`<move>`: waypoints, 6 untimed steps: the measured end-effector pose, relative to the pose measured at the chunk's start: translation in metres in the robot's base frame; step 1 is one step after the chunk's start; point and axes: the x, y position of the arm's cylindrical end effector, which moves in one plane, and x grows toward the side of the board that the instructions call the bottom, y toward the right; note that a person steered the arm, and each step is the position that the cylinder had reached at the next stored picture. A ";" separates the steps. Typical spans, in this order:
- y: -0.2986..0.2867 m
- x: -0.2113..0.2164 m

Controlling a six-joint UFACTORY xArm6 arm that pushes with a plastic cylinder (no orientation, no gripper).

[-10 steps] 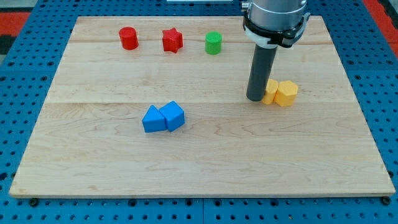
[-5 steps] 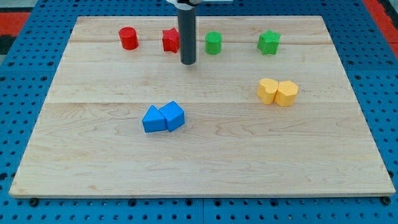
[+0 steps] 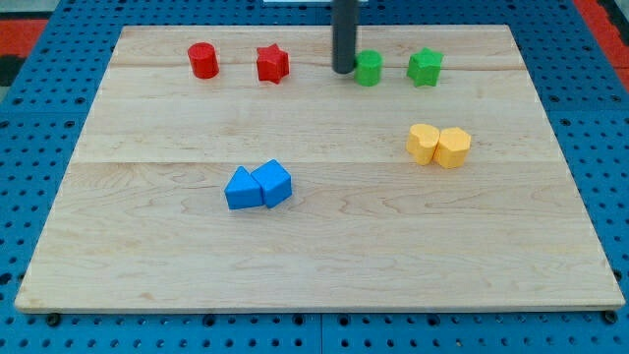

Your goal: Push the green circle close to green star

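Note:
The green circle point(image 3: 369, 68) stands near the view's top, right of centre. The green star point(image 3: 425, 67) stands a short way to its right, with a small gap between them. My tip point(image 3: 343, 71) rests on the board right against the green circle's left side; the dark rod rises out of the view's top.
A red cylinder point(image 3: 203, 61) and a red star point(image 3: 272, 64) stand at the top left. Two yellow blocks point(image 3: 439, 146) touch each other at the right. Two blue blocks point(image 3: 258, 186) touch each other left of centre. The wooden board point(image 3: 314, 256) lies on a blue pegboard.
My tip moved right from beside the red star to the green circle's left side. The green circle slid right, closer to the green star.

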 end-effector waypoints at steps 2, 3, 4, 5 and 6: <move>0.005 0.000; -0.072 -0.009; -0.141 -0.020; -0.192 -0.025; -0.175 -0.025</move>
